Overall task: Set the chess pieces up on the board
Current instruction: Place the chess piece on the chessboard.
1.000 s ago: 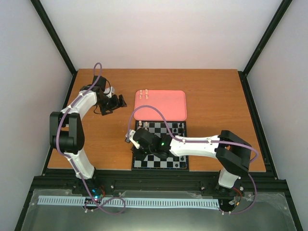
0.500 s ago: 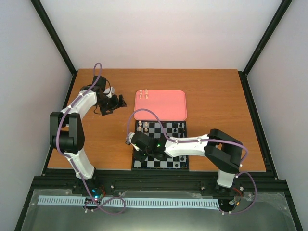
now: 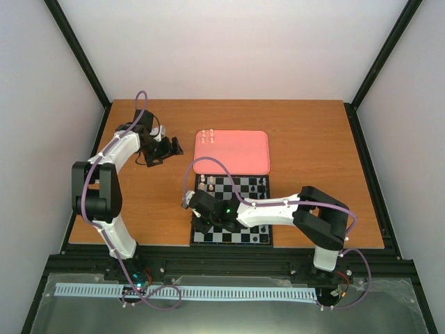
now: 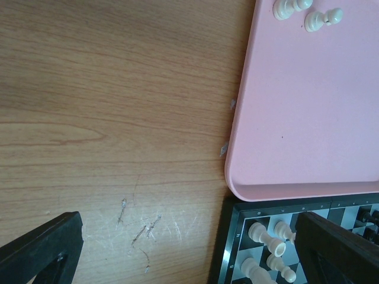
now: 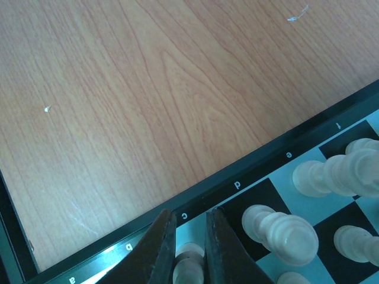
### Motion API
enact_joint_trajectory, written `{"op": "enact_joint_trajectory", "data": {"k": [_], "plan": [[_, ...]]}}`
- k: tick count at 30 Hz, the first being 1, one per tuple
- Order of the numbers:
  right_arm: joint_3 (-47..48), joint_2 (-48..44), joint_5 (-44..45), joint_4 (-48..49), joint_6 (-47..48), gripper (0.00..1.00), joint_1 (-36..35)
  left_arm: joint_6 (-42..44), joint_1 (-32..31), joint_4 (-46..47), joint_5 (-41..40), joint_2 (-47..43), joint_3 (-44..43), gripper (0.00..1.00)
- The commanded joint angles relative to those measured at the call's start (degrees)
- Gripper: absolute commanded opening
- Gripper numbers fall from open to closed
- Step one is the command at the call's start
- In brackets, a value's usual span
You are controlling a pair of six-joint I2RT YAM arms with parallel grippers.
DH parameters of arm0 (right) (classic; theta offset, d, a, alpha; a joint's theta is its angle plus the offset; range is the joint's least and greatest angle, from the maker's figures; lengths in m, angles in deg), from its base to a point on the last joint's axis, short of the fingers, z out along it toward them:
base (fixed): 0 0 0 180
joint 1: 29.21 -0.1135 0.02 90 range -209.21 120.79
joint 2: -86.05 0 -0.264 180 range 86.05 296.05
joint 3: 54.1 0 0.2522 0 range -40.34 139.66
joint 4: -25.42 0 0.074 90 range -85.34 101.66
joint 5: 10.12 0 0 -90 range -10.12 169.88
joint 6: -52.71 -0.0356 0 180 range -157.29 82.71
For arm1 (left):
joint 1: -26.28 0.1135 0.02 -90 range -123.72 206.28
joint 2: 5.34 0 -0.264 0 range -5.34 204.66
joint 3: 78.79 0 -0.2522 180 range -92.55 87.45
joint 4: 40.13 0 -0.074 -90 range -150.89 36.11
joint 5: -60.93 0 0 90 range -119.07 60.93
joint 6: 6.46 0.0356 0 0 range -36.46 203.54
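One counter (image 3: 313, 139) carries a pink tray (image 3: 240, 156), four pale chess pieces (image 3: 207, 135) in its far-left corner. Just beside it: chequered board (image 3: 243, 189), dark border, more on left files. Right fingers (image 5: 161, 251) pinch a cream piece (image 5: 188, 269) at board's rim; left fingers (image 4: 41, 248) spread wide.

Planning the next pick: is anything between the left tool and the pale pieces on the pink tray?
Nothing visible. The open left tool hangs over bare table; only the tray edge lies before the pieces near its corner.
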Motion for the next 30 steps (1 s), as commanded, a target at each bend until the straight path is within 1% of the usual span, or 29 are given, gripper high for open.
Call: {"op": "enact_joint_trajectory", "data": {"k": [1, 8, 13, 17, 26, 30], "plan": [[0.6, 1.0, 2.1, 1.0, -0.7, 0.11, -0.5, 0.5, 0.3, 0.9, 0.1, -1.3, -0.2, 1.0], [0.7, 1.3, 3.0, 0.8, -0.4, 0.11, -0.5, 0.5, 0.3, 0.9, 0.1, -1.3, 0.0, 1.0], [1.0, 1.5, 2.2, 0.6, 0.2, 0.12, -0.5, 0.5, 0.3, 0.8, 0.2, -1.1, -0.2, 1.0], [0.9, 0.9, 1.6, 0.0, 0.5, 0.22, -0.5, 0.5, 0.3, 0.7, 0.1, -1.0, -0.2, 1.0], [1.3, -1.0, 2.4, -1.5, 1.3, 0.27, -0.5, 0.6, 0.3, 0.7, 0.1, -0.9, -0.3, 1.0], [2.6, -3.1, 3.4, -4.3, 1.9, 0.34, -0.5, 0.5, 0.3, 0.7, 0.0, -1.1, -0.2, 1.0]]}}
